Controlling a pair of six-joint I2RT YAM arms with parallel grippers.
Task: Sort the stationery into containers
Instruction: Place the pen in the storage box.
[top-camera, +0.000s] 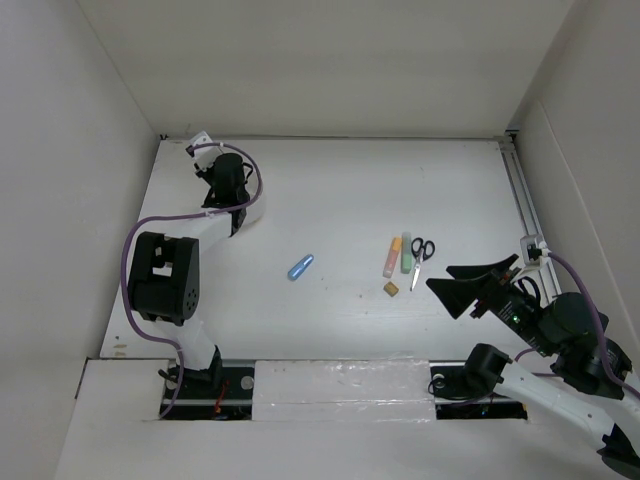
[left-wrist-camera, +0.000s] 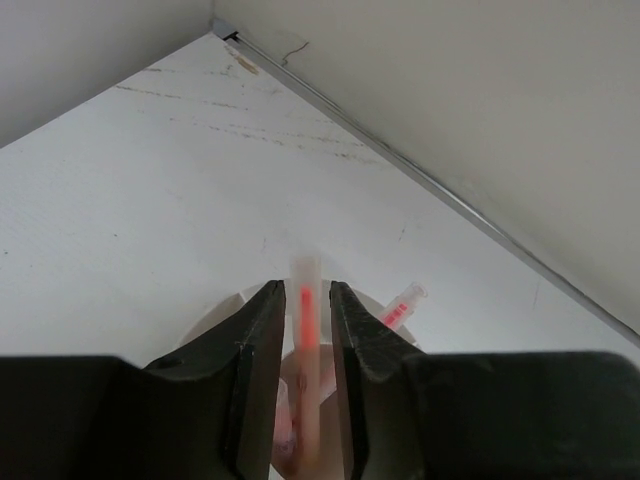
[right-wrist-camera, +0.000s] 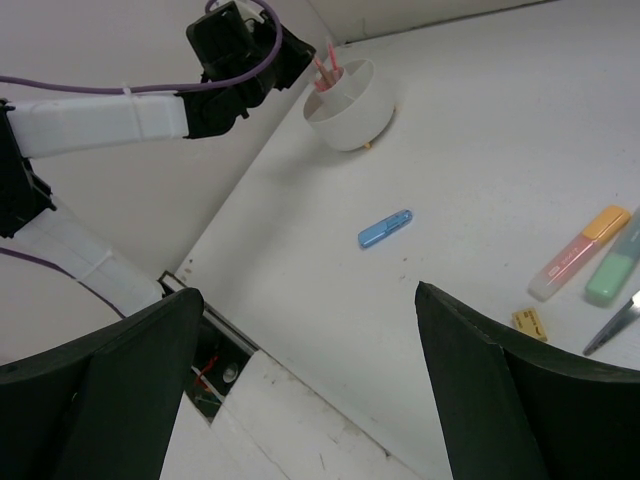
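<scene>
Left gripper (left-wrist-camera: 307, 292), at ten o'clock, has narrow jaws flanking a red pen (left-wrist-camera: 305, 315) in the white cup (right-wrist-camera: 352, 110); grip cannot be told. Right gripper (right-wrist-camera: 305, 300), four o'clock, gapes wide.

Right gripper (top-camera: 440, 277), jaws spread wide, with the tan eraser cube (top-camera: 391, 289) near, ahead of its tips. Orange highlighter (top-camera: 391, 256), green highlighter (top-camera: 406, 253) and scissors (top-camera: 420, 250) lie side by side just beyond; the blue capsule (top-camera: 301, 267) lies well ahead.

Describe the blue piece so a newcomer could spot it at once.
In the overhead view, on the white table, look left of the orange highlighter and scissors. The blue capsule-shaped piece lies alone mid-table. It is the only blue item, short, rounded, touching nothing.
</scene>
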